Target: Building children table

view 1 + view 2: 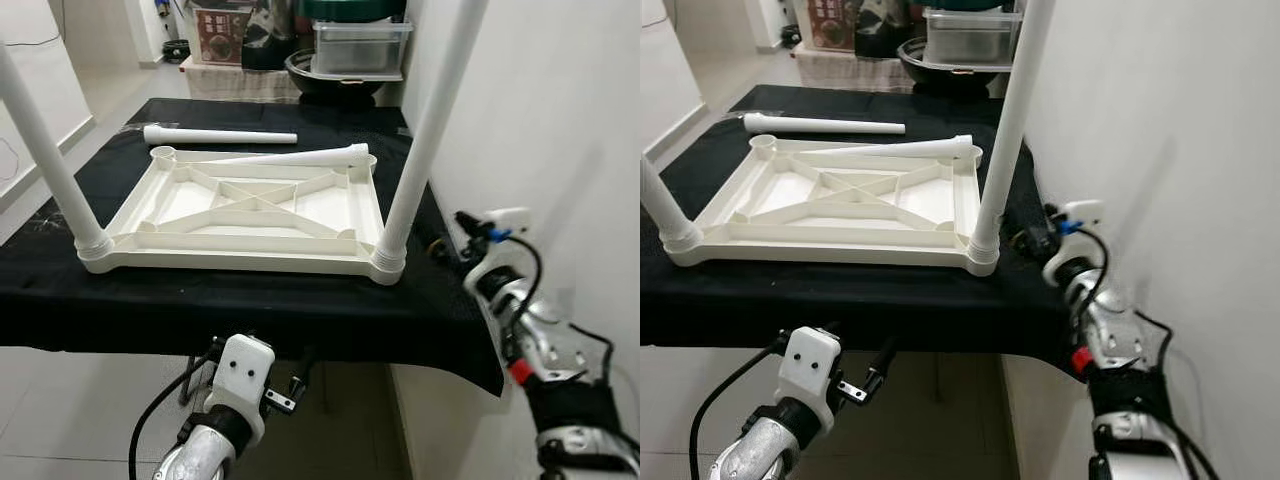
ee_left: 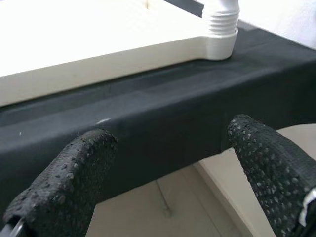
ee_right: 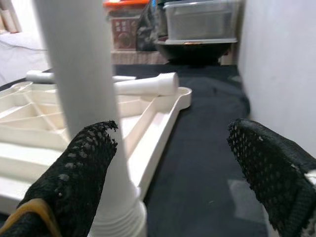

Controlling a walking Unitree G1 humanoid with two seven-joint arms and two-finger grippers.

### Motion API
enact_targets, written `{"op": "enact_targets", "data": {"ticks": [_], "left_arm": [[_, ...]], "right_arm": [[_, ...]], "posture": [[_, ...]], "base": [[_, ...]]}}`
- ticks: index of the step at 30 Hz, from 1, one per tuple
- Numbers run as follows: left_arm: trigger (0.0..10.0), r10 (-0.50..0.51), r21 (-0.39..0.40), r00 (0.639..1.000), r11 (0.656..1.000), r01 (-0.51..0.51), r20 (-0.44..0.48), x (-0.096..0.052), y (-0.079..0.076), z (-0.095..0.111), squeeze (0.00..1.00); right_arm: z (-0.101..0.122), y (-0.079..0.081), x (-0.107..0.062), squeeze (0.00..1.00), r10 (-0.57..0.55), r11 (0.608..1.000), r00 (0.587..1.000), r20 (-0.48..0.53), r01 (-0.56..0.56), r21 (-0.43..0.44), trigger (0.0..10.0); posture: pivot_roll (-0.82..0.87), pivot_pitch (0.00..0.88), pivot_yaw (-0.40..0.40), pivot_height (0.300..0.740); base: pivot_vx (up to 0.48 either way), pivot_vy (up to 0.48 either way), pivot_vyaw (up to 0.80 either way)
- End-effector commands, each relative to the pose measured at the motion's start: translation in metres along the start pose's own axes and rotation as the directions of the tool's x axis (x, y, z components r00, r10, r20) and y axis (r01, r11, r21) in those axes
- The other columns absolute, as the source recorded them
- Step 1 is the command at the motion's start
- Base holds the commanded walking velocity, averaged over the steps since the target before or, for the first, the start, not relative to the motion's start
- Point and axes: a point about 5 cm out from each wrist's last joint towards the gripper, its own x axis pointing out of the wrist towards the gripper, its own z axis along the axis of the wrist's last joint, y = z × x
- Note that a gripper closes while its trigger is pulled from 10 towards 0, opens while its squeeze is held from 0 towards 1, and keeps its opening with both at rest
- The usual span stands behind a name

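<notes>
The left gripper (image 2: 168,173) is held above and just in front of the near edge of the black cloth (image 1: 300,320) that covers the bench, its two black fingers (image 2: 64,182) spread wide with nothing between them. Just beyond and below its tips runs the draped front of the cloth, and above that the near rim of the white tabletop (image 1: 250,215), which lies upside down on the cloth with its ribbed underside facing up.

The right gripper (image 3: 170,168) is raised at the right edge of the bench, fingers spread apart and empty. Just ahead of it, in line with one fingertip (image 3: 84,173), stands the near right leg (image 1: 425,140), upright and seated in the tabletop's corner socket. I cannot tell whether the finger touches the leg. Across from it, at the tabletop's other near corner, the near left leg (image 1: 45,150) also stands upright in its socket.

Further from both grippers, a loose leg (image 1: 300,157) lies across the far rim of the tabletop, and another loose leg (image 1: 220,136) lies on the cloth just past it. Well behind the bench are storage boxes (image 1: 360,45) and a dark bowl (image 1: 330,75) by the white wall (image 1: 540,110).
</notes>
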Motion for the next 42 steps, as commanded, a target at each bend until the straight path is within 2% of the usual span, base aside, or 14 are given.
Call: {"op": "enact_targets", "data": {"ticks": [1,7,11,19,30,42], "left_arm": [[10.0,-0.01,0.011,1.0,1.0,0.01,-0.014,-0.001,-0.001,-0.001,0.0],[10.0,-0.017,0.018,1.0,1.0,0.017,-0.009,-0.001,-0.001,-0.001,0.0],[10.0,-0.016,0.018,1.0,1.0,0.016,-0.007,-0.001,-0.001,0.0,0.0],[10.0,-0.015,0.021,1.0,1.0,0.015,-0.006,0.0,-0.001,0.0,0.0],[10.0,-0.014,0.024,1.0,1.0,0.014,-0.005,0.0,-0.001,0.001,0.0],[10.0,-0.013,0.018,1.0,1.0,0.013,-0.004,0.001,-0.001,0.001,0.0]], "right_arm": [[-0.003,-0.002,-0.001,0.0,-0.006,1.0,1.0,-0.001,0.006,0.016,10.0],[0.004,0.003,0.006,0.0,0.059,0.996,0.997,0.049,-0.062,0.071,10.0],[0.009,0.005,0.012,0.0,0.127,0.988,0.99,0.061,-0.132,0.083,10.0],[0.011,0.01,0.017,0.0,0.184,0.979,0.981,0.059,-0.189,0.08,10.0],[0.013,0.012,0.022,0.0,0.197,0.976,0.978,0.074,-0.202,0.077,10.0],[0.015,0.025,0.034,0.0,0.249,0.962,0.964,0.089,-0.257,0.087,10.0]], "posture": [[0.09,0.108,-0.046,0.74],[0.09,0.107,-0.046,0.74],[0.09,0.111,-0.049,0.74],[0.09,0.119,-0.05,0.74],[0.09,0.121,-0.052,0.74],[0.09,0.121,-0.055,0.74]], "base": [[0.0,0.0,0.0],[0.0,0.0,0.0],[0.0,0.0,0.0],[0.0,0.0,0.0],[0.0,0.0,0.0],[0.0,0.0,0.0]]}}
